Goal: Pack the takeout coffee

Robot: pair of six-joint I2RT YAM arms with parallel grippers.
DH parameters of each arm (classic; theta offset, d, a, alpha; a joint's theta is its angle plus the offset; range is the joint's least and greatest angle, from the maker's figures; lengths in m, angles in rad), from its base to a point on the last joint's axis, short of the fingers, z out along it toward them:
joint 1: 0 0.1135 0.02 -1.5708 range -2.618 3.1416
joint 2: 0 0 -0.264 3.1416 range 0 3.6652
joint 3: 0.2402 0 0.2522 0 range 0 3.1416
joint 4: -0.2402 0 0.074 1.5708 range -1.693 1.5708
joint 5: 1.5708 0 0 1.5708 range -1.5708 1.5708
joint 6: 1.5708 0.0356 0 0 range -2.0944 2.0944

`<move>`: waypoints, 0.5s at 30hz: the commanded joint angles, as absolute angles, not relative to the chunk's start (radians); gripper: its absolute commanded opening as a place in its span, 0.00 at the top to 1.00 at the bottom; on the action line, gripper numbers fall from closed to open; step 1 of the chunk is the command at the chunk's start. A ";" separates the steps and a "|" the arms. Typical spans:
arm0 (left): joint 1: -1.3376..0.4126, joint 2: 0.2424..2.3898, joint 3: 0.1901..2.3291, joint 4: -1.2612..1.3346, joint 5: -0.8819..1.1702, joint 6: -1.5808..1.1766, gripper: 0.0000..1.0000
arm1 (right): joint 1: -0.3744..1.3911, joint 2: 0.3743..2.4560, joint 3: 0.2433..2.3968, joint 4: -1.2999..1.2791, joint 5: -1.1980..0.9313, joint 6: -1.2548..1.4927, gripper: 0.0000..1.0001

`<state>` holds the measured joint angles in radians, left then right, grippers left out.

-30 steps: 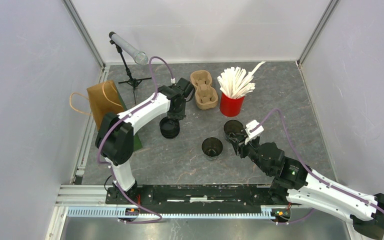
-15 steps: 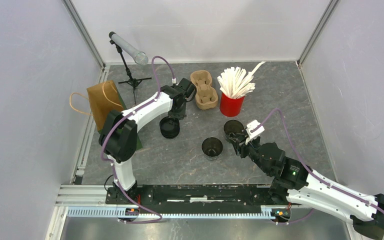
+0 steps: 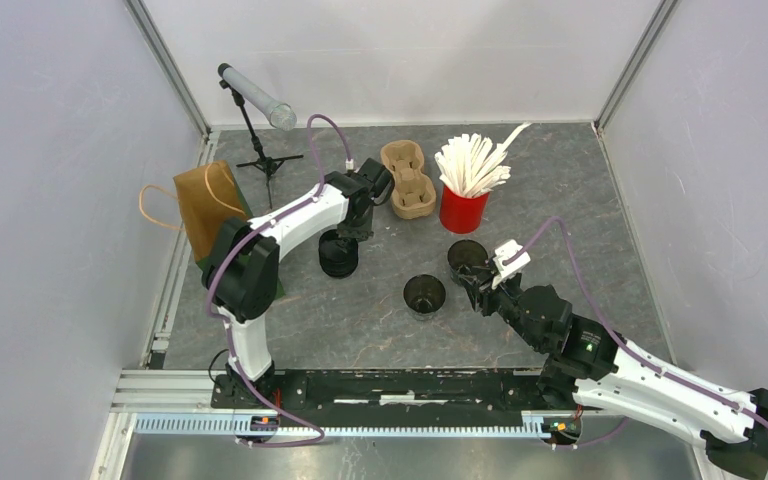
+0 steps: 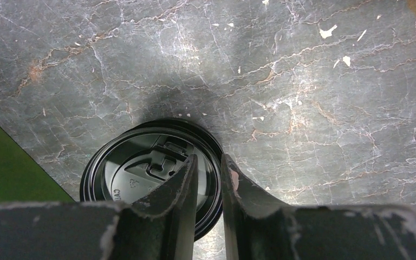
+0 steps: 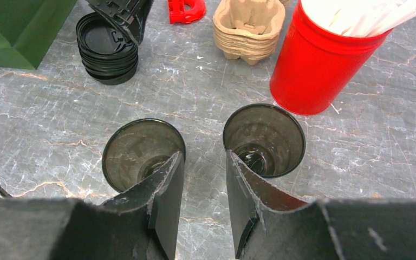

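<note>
your left pincer point(image 4: 210, 162) straddles the rim of a glossy black lid point(image 4: 135, 173); right pincer point(image 5: 205, 160) gapes empty.
smoky round cups point(image 5: 141, 143), veined grey tabletop point(image 5: 43, 119).

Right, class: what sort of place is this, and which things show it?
Probably a robot test cell, staged for coffee packing: plain white walls, a stack of lids and cardboard cup carriers.

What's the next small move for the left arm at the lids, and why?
Probably close the left gripper a little more. Its fingers look slightly apart around the rim of the top lid, which is tilted just over the lid stack, so it should grip the lid before swinging toward an empty cup. The right gripper hovers open beside that cup.
</note>
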<state>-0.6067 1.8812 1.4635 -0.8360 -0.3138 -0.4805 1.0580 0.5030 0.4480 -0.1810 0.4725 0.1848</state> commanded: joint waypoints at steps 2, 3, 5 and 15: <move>-0.603 1.888 1.491 -0.822 -0.336 -0.478 0.73 | 1.057 0.496 0.456 -0.160 0.484 0.176 0.59; -0.604 1.887 1.491 -0.822 -0.336 -0.477 0.75 | 1.057 0.496 0.456 -0.160 0.484 0.176 0.59; -0.603 1.884 1.490 -0.822 -0.336 -0.477 0.77 | 1.057 0.497 0.456 -0.160 0.485 0.176 0.59; -0.603 1.882 1.489 -0.824 -0.339 -0.472 0.98 | 1.057 0.501 0.458 -0.159 0.485 0.173 0.59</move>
